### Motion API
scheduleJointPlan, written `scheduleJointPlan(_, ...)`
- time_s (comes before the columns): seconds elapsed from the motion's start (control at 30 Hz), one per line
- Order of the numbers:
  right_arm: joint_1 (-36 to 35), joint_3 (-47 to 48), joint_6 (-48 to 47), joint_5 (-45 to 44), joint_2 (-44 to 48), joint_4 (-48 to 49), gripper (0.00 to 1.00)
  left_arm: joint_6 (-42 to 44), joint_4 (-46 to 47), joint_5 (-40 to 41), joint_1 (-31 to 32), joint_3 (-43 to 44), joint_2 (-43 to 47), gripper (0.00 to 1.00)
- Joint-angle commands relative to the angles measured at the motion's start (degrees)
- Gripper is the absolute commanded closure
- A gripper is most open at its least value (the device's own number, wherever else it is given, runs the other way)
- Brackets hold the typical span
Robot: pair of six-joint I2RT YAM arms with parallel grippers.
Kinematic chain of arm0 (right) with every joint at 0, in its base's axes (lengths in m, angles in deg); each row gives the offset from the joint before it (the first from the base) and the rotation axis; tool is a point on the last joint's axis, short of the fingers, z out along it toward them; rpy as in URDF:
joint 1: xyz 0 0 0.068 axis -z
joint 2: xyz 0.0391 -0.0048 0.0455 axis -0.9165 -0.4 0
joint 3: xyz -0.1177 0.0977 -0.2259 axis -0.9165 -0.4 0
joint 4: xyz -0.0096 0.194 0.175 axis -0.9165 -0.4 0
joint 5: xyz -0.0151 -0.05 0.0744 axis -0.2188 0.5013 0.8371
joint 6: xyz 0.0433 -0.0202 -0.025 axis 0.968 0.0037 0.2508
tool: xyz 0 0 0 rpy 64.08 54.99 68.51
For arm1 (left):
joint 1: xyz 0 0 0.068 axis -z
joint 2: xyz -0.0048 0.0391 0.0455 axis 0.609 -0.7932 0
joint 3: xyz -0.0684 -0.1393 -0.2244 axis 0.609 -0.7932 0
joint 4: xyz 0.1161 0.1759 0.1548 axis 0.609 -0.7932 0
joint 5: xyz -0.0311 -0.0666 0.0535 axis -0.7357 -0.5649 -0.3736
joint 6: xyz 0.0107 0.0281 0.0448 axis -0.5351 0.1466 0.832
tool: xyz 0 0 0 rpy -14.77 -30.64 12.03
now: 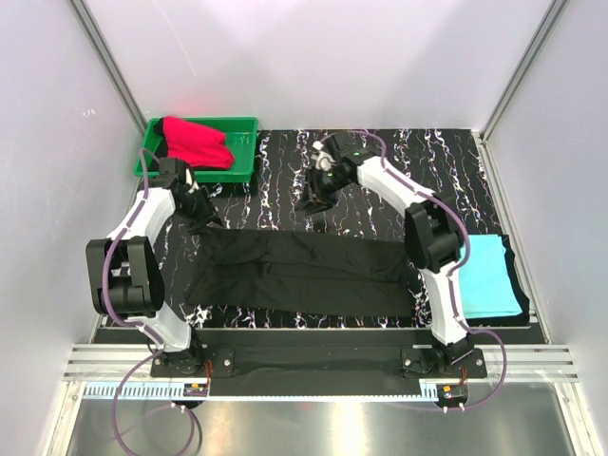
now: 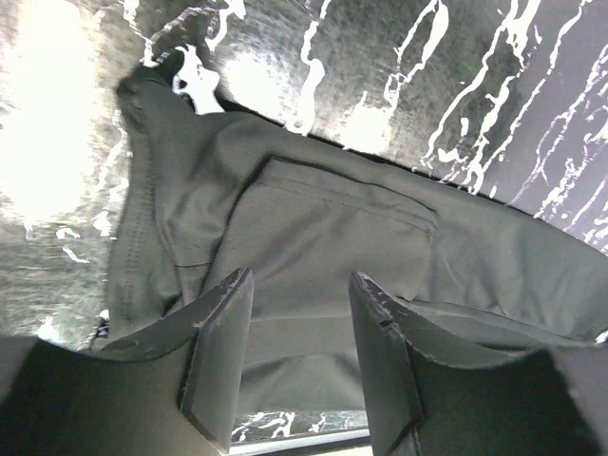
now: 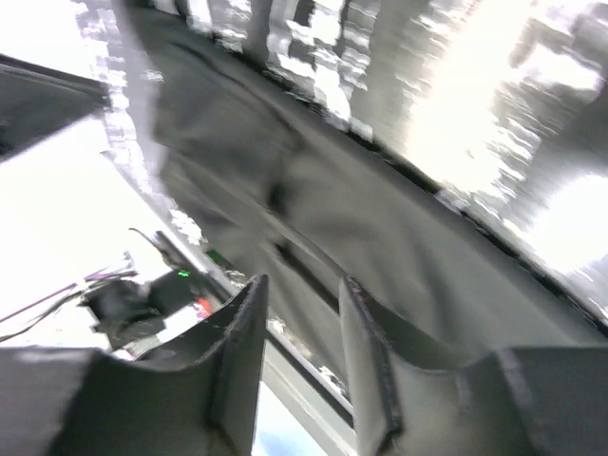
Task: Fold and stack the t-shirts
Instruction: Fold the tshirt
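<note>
The black t-shirt [image 1: 304,271] is lying half folded, a long strip on the tabletop [image 1: 427,161]. The left claw [image 2: 302,277] and right claw [image 3: 302,283] are hanging wide, empty. Next, probably grabbing one end to fold it over.

Black [image 1: 304,271] spread, turquoise [image 1: 489,275] folded, red [image 1: 195,142] bunched

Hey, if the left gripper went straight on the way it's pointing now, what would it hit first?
Most likely the black t-shirt. The left gripper points down at the cloth near the shirt's left end, jaws open, with nothing between them and the fabric. How far above the cloth it hangs is hard to tell.
</note>
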Motion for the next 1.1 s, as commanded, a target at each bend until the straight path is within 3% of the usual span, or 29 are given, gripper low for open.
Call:
scheduleJointPlan(0.0,-3.38,6.03,7.08,5.51,-6.2,3.03,0.58,-1.26,1.03,-3.38,1.12,0.75,-0.48,0.52)
scheduleJointPlan(0.23,-8.13,9.03,7.87,6.66,-10.51,2.86,0.66,-2.31,2.27,-6.45,3.15,-5.31,3.73,0.53)
scheduleJointPlan(0.43,-9.18,6.83,12.09,7.1,-12.1,2.77,0.85,-4.68,2.18,-9.09,5.35,-10.93,9.0,0.57)
scheduleJointPlan(0.57,-11.12,5.96,11.3,3.67,-11.39,2.94,0.87,-5.65,2.27,-9.61,7.37,-13.4,10.24,0.58)
scheduleJointPlan(1.07,-12.79,10.34,14.64,3.5,-17.46,4.62,0.9,-5.3,-0.37,-8.22,7.55,-16.13,16.22,0.57)
